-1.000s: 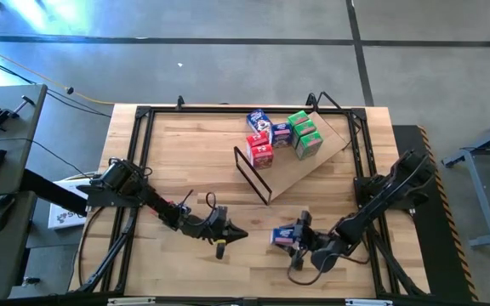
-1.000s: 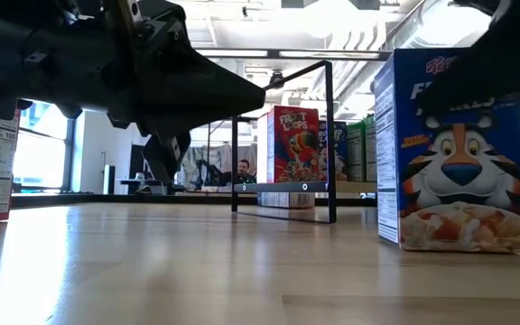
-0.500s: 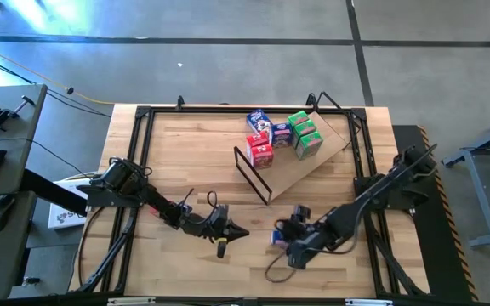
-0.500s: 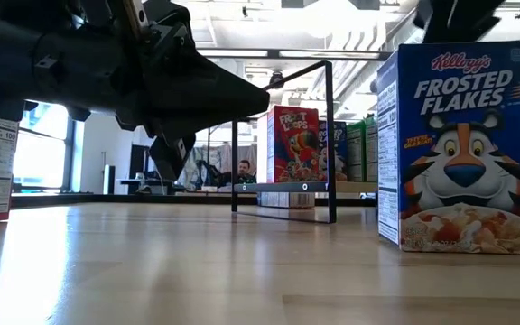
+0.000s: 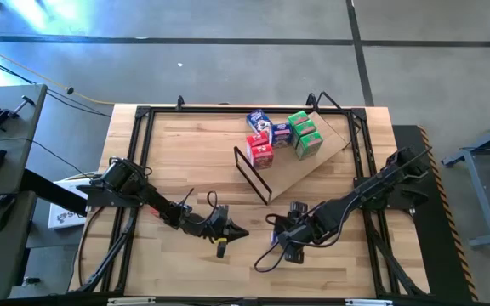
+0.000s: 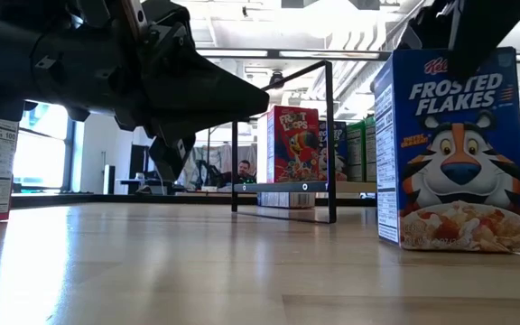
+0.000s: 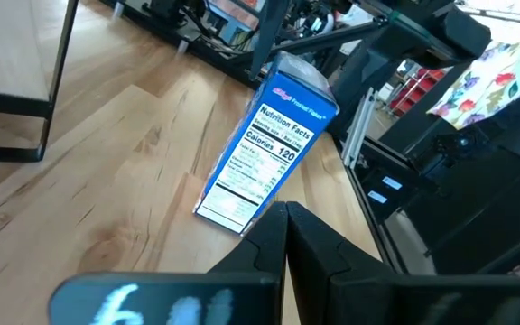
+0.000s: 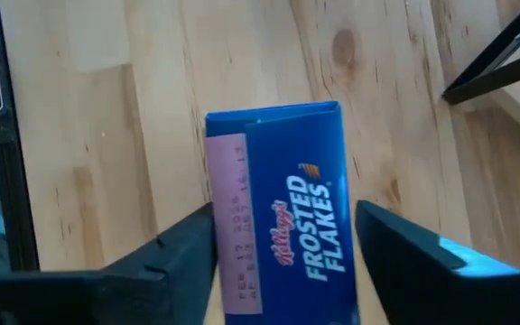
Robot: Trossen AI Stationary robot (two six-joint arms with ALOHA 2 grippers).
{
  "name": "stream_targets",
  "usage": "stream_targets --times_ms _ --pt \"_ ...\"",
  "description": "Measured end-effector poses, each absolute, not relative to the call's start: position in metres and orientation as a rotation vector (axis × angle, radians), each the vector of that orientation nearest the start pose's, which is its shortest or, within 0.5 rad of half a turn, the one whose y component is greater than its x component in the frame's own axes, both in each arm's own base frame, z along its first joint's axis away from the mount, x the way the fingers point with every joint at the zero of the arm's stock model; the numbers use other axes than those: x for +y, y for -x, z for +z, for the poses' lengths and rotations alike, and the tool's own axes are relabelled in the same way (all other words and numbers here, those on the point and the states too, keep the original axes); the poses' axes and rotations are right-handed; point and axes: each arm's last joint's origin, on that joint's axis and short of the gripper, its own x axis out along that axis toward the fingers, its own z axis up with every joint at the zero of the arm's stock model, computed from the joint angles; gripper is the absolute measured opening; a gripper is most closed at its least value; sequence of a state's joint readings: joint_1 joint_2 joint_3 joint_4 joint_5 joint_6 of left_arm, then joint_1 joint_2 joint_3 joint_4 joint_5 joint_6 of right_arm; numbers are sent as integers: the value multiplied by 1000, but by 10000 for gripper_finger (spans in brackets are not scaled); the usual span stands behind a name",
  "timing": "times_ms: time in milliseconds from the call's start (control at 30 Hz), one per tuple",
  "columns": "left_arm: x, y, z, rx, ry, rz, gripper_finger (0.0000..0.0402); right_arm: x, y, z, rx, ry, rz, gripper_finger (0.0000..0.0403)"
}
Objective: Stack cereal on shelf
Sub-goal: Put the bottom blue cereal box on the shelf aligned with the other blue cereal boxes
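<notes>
Right tool [image 8: 283,244] straddles an upright blue cardboard Frosted Flakes cereal box [image 8: 278,203], fingers apart. Closing off-centre could tip it. Left tool [image 5: 228,234] waits, fingers together.

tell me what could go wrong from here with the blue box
The right pincer straddles the top of the upright Frosted Flakes box with its fingers open on either side; closing off-centre could tip it. Carrying it to the shelf, it might snag the black wire frame or knock over the cereal boxes crowded there. The left pincer waits nearby, shut.
</notes>
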State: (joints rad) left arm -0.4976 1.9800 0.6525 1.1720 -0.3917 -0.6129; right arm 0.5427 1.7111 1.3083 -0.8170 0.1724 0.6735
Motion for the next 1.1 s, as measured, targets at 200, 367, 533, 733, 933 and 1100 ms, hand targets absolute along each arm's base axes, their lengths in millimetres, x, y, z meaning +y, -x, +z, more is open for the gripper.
stream_targets --times_ms 200,367,533,733,933,1100 --pt "-149 -298 106 172 520 -62 1 172 -293 234 1197 -166 -40 152" --pt "-136 -286 104 116 555 -75 1 174 -294 238 1181 -124 7 121" --pt "-114 -267 107 52 586 -82 1 173 -295 273 1190 -6 61 129" --pt "-92 -257 115 51 580 -87 1 145 -287 325 1283 212 4 129" --pt "-73 -261 140 -45 507 -112 1 91 -292 339 1290 371 7 129" --pt "-57 -260 162 -84 436 -130 0 39 -290 328 1274 402 15 129"
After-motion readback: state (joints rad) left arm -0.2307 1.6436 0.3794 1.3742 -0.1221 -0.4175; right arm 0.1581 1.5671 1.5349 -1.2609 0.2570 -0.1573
